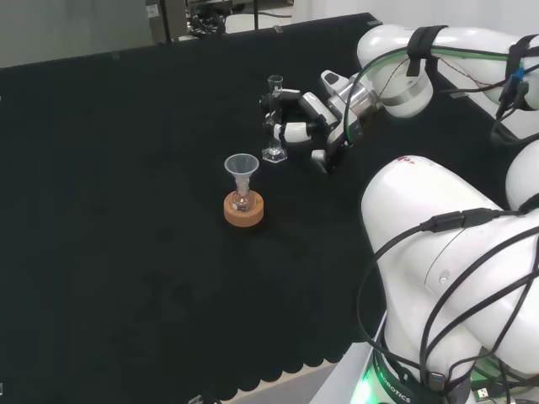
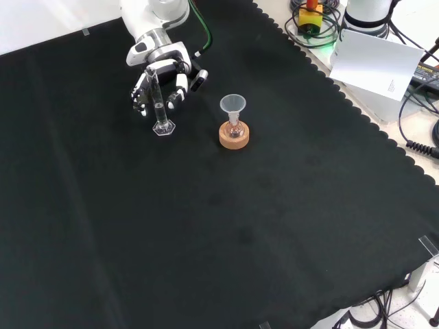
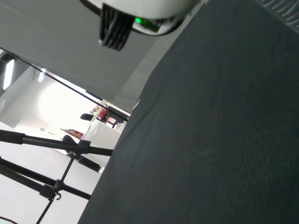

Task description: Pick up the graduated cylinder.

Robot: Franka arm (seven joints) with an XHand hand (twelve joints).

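The graduated cylinder [image 1: 274,148] [image 2: 160,114] is a thin clear tube on a hexagonal foot, standing upright on the black cloth. The hand [image 1: 313,118] [image 2: 162,60] has come up to it from the right in the head view and from the top in the front view. Its fingers [image 2: 178,86] curl around the tube's upper half on both sides, with the tube between them. The foot looks to be resting on the cloth.
A clear funnel [image 1: 242,166] [image 2: 232,104] sits in a small flask on a cork ring [image 1: 243,210] [image 2: 234,136], close beside the cylinder. The arm's white links [image 1: 438,252] stand at the head view's right. Paper [image 2: 376,60] and cables lie past the cloth's scalloped edge.
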